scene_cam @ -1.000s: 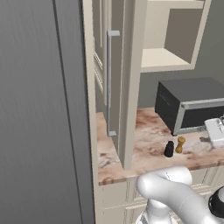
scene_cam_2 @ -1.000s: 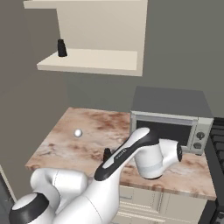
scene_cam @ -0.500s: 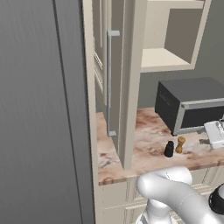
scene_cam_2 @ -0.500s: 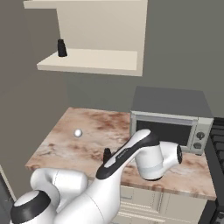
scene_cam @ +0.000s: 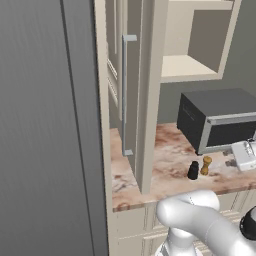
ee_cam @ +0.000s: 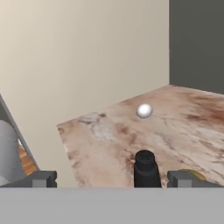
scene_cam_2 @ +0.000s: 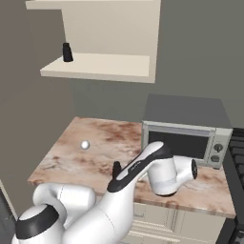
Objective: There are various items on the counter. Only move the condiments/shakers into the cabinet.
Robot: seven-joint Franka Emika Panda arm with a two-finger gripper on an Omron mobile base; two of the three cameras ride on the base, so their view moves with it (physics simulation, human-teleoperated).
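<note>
The black shaker point(ee_cam: 145, 168) stands upright on the counter point(ee_cam: 175, 127) ahead of the hand, right of centre and beyond the wide-open, empty fingers point(ee_cam: 41, 178) — its long axis vertical — beside the golden-tan shaker point(scene_cam: 205, 165).

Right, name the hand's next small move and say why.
Probably ease forward and down, then close on the black shaker. The hand is open with that shaker standing ahead of its fingertips on the counter, not yet gripped; one black shaker already sits on the cabinet shelf.
</note>
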